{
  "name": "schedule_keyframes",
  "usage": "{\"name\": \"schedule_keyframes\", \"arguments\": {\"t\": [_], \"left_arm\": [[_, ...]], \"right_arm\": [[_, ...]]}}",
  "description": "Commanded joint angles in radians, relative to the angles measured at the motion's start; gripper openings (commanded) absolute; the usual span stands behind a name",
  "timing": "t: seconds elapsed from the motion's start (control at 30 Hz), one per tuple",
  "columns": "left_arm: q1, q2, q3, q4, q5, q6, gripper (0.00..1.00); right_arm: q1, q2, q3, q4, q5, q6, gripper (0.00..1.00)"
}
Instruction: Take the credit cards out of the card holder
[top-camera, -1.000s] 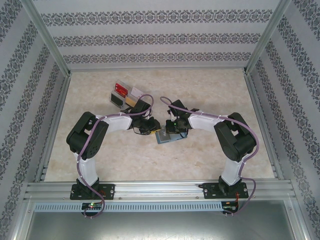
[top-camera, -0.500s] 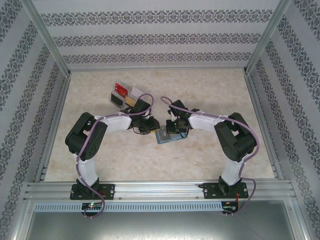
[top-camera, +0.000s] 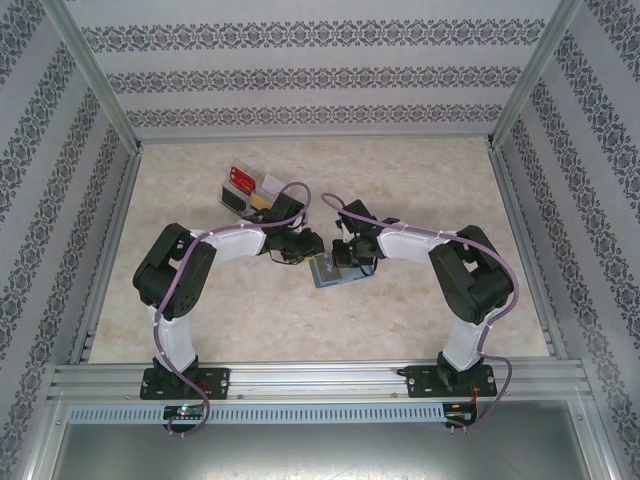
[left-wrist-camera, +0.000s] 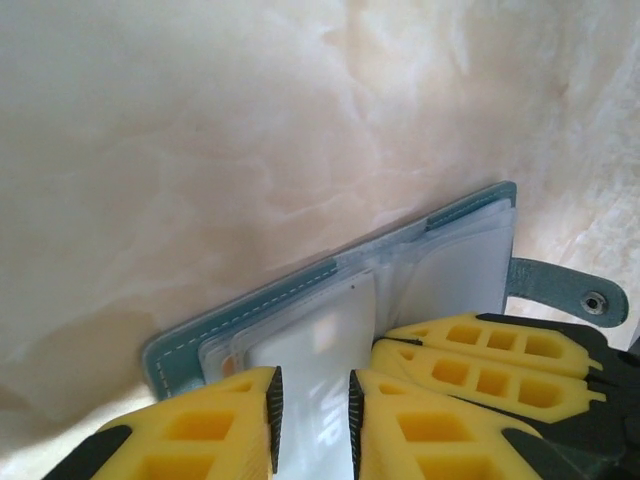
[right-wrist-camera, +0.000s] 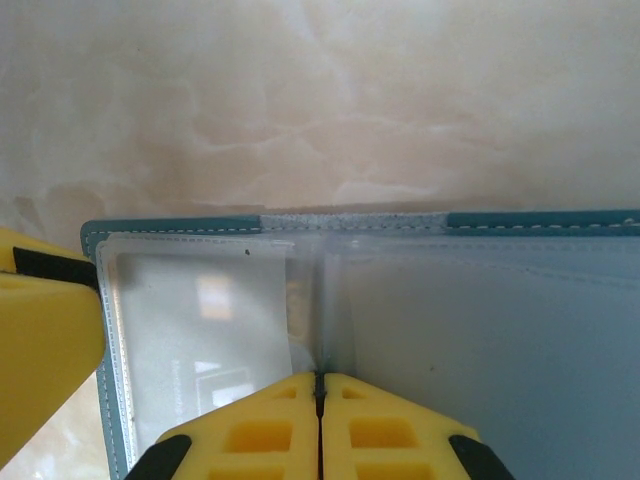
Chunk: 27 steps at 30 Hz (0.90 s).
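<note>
The blue-grey card holder (top-camera: 330, 273) lies open on the table between my two arms. Its clear sleeves face up in the left wrist view, inside the teal stitched edge (left-wrist-camera: 300, 290). A white credit card (left-wrist-camera: 320, 335) lies inside a sleeve. My left gripper (left-wrist-camera: 310, 410) stands over it, jaws a narrow gap apart, the card's face showing through the gap. My right gripper (right-wrist-camera: 320, 385) is shut, tips resting at the holder's (right-wrist-camera: 170, 225) middle fold. The white card (right-wrist-camera: 190, 320) sits in the left sleeve there.
Red (top-camera: 242, 177), white (top-camera: 270, 183), dark (top-camera: 232, 198) and orange-yellow (top-camera: 258, 201) cards lie together on the table at the back left, just behind my left wrist. The holder's strap with a snap (left-wrist-camera: 575, 292) sticks out sideways. Metal frame rails border the table.
My left wrist has shifted slightly toward the back. The card holder and my right arm have stayed where they were.
</note>
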Motion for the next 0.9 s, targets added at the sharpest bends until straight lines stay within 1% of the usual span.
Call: {"name": "schedule_keyframes", "arguments": {"t": [0.0,0.33,0.5,0.67,0.73,0.8,0.87], "left_arm": [[-0.011,0.031,0.027,-0.046,-0.002,0.026,0.27],[-0.011,0.039,0.035,-0.086,-0.057,0.039,0.30],[-0.010,0.018,0.045,-0.147,-0.122,0.070,0.31],[-0.010,0.022,0.049,-0.140,-0.107,0.071,0.31],[-0.010,0.029,0.044,-0.116,-0.080,0.066,0.30],[-0.010,0.038,0.045,-0.090,-0.044,0.060,0.28],[-0.010,0.040,0.044,-0.078,-0.030,0.056,0.26]], "right_arm": [[-0.011,0.060,-0.044,-0.034,0.034,0.012,0.08],[-0.011,0.062,-0.044,-0.034,0.034,0.010,0.08],[-0.011,0.060,-0.045,-0.035,0.034,0.009,0.09],[-0.012,0.066,-0.041,-0.034,0.030,0.009,0.09],[-0.011,0.065,-0.043,-0.034,0.028,0.009,0.09],[-0.011,0.065,-0.042,-0.035,0.028,0.008,0.09],[-0.011,0.063,-0.041,-0.038,0.029,0.005,0.09]]}}
